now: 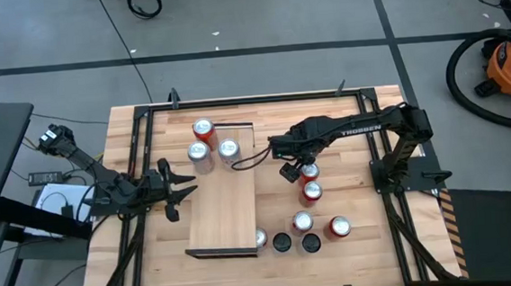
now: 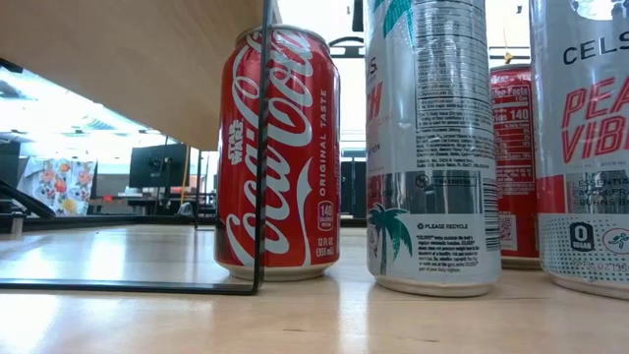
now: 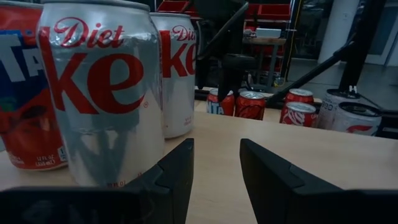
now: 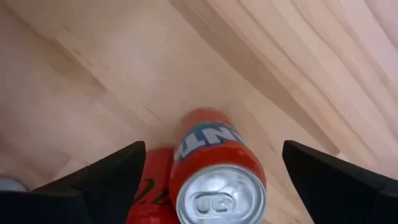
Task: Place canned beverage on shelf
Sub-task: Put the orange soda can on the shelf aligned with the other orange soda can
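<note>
- orange can [image 4: 217, 171] stands upright on the surface [image 1: 345, 128], right of the shelf [image 1: 227, 208], at the far end of a row of loose cans; a red can [image 4: 152, 180] sits just beside it.
- right tool [image 1: 290, 170] hovers directly over the orange can, fingers spread wide to either side of it, nothing held; top-down grasp looks like the step in hand.
- shelf already carries three cans [image 1: 202, 129] at its far end; near part is bare.
- more cans [image 1: 302, 221] cluster near the shelf's near right corner.
- left tool [image 1: 179, 188] waits at the shelf's left edge, fingers [image 3: 177, 168] partly apart, empty, pointing across the bare part, just to the near side of the Diet Coke cans [image 3: 99, 87].
- risks, my guess: the red neighbour is tight against the target, so a finger coming down could clip or tip it; an off-centre close could knock the orange can over; carrying it across could bump the cans already on the shelf.
</note>
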